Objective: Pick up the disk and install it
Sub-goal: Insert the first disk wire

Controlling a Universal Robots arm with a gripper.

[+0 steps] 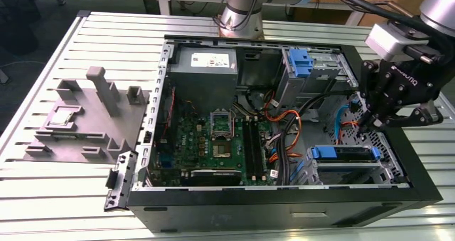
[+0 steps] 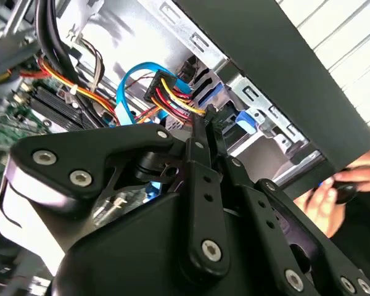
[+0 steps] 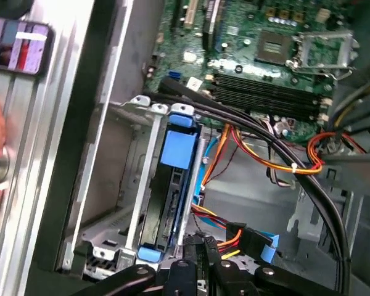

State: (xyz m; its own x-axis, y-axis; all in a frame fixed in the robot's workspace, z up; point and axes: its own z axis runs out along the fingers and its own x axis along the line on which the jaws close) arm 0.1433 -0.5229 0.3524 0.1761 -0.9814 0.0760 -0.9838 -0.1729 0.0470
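The open computer case (image 1: 284, 198) lies on its side on the slatted tabletop (image 1: 71, 198), and everything here is placed against it. The disk (image 1: 344, 154), black with blue carrier tabs, sits in the metal drive cage (image 1: 348, 171) inside the case, at the corner nearest the exterior view's right and near edge. In the first wrist view the disk (image 3: 172, 185) stands on edge between the cage's rails, its blue frame showing at both ends.

The claw (image 1: 370, 125) hangs inside the case just above that cage, close to the case's wall on the exterior view's right. Its fingers are drawn together to a narrow tip and grip nothing; in the second wrist view the claw (image 2: 203, 132) points at a bundle of red, yellow and black power wires (image 2: 172, 98) and a looped blue data cable (image 2: 126, 92), both just past its tip.

The motherboard (image 1: 220, 139) fills the middle of the case floor, and the grey power supply (image 1: 204, 65) sits at the far corner. Outside the case, beside its wall, a grey fixture block (image 1: 85, 118) rests on the tabletop. A person's hand (image 2: 324, 197) shows just beyond the case's black wall.
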